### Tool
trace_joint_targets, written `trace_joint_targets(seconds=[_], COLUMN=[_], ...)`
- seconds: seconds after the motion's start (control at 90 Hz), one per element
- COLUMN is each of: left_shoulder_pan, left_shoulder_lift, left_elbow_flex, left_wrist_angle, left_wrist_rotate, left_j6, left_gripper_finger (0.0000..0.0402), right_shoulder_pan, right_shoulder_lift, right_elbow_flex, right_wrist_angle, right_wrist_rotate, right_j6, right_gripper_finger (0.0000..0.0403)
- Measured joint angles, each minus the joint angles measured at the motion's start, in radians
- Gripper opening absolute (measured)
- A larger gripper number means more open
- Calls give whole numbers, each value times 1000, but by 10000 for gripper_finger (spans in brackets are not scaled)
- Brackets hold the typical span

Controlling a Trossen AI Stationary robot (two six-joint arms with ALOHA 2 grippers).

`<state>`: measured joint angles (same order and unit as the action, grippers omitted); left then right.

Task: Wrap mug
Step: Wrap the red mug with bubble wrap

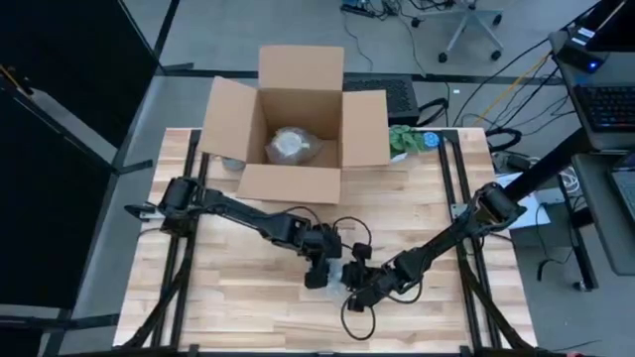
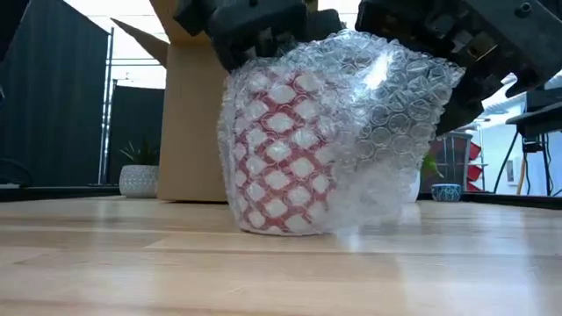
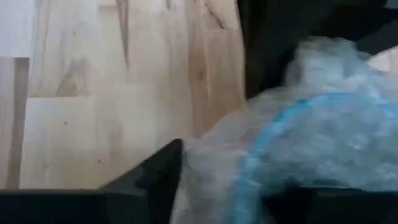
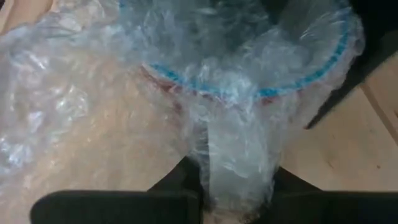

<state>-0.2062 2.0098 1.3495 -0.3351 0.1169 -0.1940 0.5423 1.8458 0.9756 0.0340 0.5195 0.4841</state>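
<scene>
Low view showed the mug [image 2: 281,158] half-wrapped near the table's [image 1: 238,297] front edge. Right tool [image 4: 239,186] pinched the bubble wrap [image 2: 386,105]; left tool's [image 1: 319,266] grip, can't tell. Next, likely folding that loose flap over.

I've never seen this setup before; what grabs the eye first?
A red-and-white mug swathed in bubble wrap stands mid-table, with both end effectors, left and right, right at it. Behind it, an open cardboard box holds another wrapped bundle.

both arms reach in to the table middle and meet there. the left gripper [image 1: 319,270] and the right gripper [image 1: 363,288] point down, just beside each other, heads almost touching.
</scene>
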Motion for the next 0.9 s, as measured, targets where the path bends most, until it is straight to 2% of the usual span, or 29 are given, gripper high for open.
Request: trace_joint_targets(seconds=[0.111,0.189,0.256,0.367,0.389,0.611,0.778,0.9], left_shoulder_pan=[-2,-2,2,3,4,5,10,19], left_shoulder_lift=[0,1,13,15,15,12,13,12], left_elbow_flex=[0,0,2,4,3,2,0,1], left_wrist_angle=[8,2,-3,-13,-15,-7,8,8], left_wrist_rotate=[-34,-34,-34,-16,-13,-15,56,68], left_j6=[-7,-9,-12,-15,-13,1,24,-7], left_gripper_finger=[263,255,208,66,54,61,156,215], right_shoulder_pan=[0,0,0,0,-1,-2,-1,-1], right_shoulder_lift=[0,0,0,0,0,0,0,0], right_elbow_flex=[0,0,0,1,1,2,1,1], right_wrist_angle=[-2,-3,-2,4,4,3,-2,-2], right_wrist_rotate=[-1,-3,-2,3,2,-1,-2,-4], right_j6=[-2,-2,-2,4,6,7,-1,-6], right_gripper_finger=[41,41,41,41,41,41,41,41])
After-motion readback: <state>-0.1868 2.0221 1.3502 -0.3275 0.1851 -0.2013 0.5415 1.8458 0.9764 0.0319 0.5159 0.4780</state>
